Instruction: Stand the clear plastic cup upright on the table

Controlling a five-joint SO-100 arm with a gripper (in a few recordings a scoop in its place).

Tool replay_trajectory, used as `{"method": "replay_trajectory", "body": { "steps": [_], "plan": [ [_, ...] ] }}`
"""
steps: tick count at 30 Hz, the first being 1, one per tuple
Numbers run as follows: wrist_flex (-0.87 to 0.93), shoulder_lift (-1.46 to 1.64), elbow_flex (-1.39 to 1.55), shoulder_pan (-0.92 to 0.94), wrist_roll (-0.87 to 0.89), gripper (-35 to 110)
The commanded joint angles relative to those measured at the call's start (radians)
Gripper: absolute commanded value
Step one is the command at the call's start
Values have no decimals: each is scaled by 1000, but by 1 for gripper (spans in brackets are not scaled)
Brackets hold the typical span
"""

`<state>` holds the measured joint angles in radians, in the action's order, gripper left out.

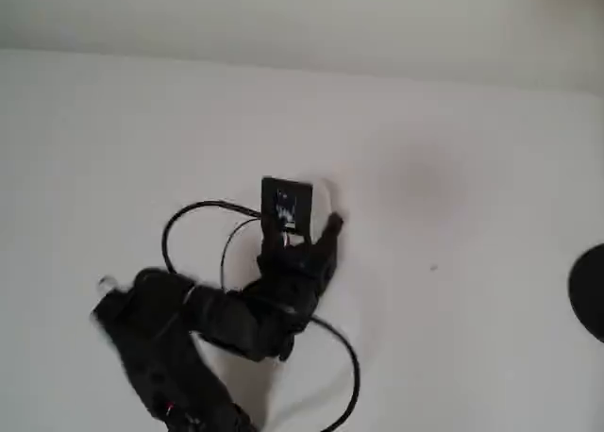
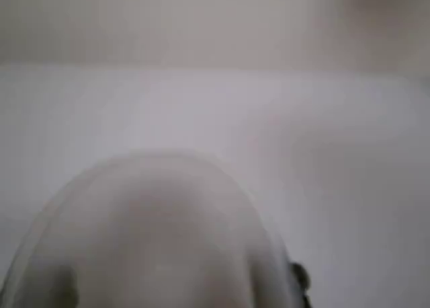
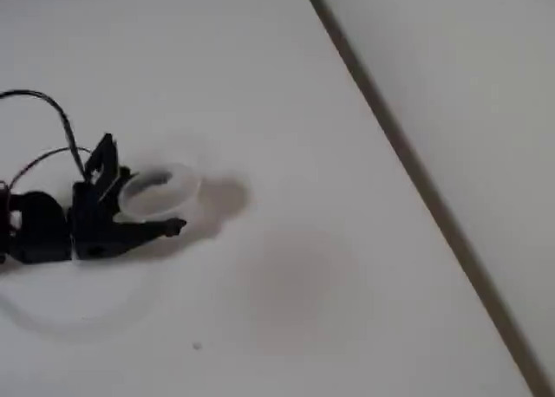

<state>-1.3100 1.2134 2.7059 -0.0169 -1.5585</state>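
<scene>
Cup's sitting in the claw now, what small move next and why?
Probably open the claw gently. In the fixed view the clear plastic cup sits between its spread fingers, and the wrist view shows the cup close up. The claw has to let go before the cup can stand by itself.

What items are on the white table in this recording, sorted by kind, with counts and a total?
Clear plastic cup: 1, between the fingers of the black gripper
Robot arm: 1, black, with looping black cables
Dark round object: 1, cut off at the right edge of the overhead view, too little shown to name
Total: 3 on the table
</scene>
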Motion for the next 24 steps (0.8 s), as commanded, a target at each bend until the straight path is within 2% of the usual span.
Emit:
{"method": "replay_trajectory", "body": {
  "steps": [1,13,24],
  "plan": [
    [-100,-120,-118,-12,-17,29],
    [-97,-215,-287,-23,-67,54],
    [-78,-161,-301,-5,-60,57]
  ]
}}
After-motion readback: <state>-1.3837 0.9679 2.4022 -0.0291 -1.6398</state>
